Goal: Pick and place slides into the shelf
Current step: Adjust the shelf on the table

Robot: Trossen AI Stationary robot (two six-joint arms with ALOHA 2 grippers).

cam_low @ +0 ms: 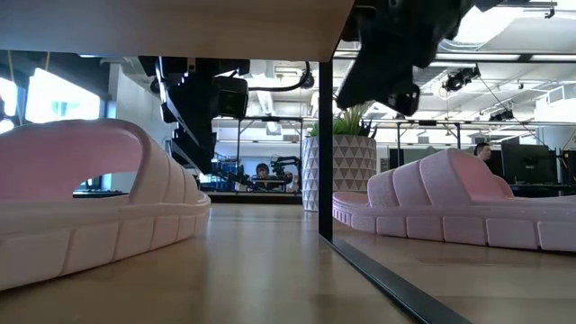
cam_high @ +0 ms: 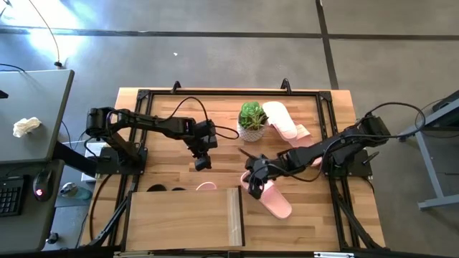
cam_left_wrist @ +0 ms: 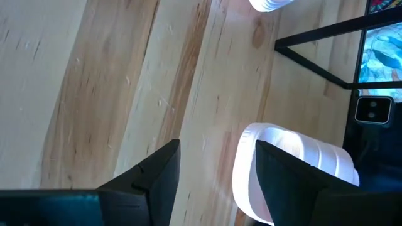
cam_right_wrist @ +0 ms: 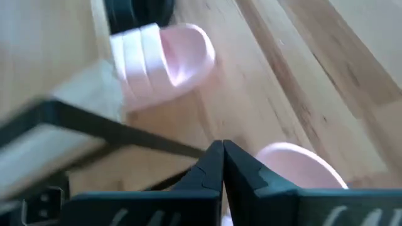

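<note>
The right jaws [cam_high: 252, 188] are pressed together with nothing between them, hanging over the toe end of a pink slide [cam_high: 275, 200] that lies on the desk [cam_high: 165, 107] just beside the shelf [cam_high: 183, 217]. Ahead of these jaws, another pink slide [cam_right_wrist: 164, 59] pokes out from under the shelf edge. The left jaws [cam_high: 202, 163] stand parted and empty above bare wood, with that same slide just past their tips. Beyond the right jaws sit two more pink slides [cam_high: 281, 119] and a potted plant [cam_high: 252, 120]. Two dark slides [cam_high: 155, 188] are tucked under the shelf.
</note>
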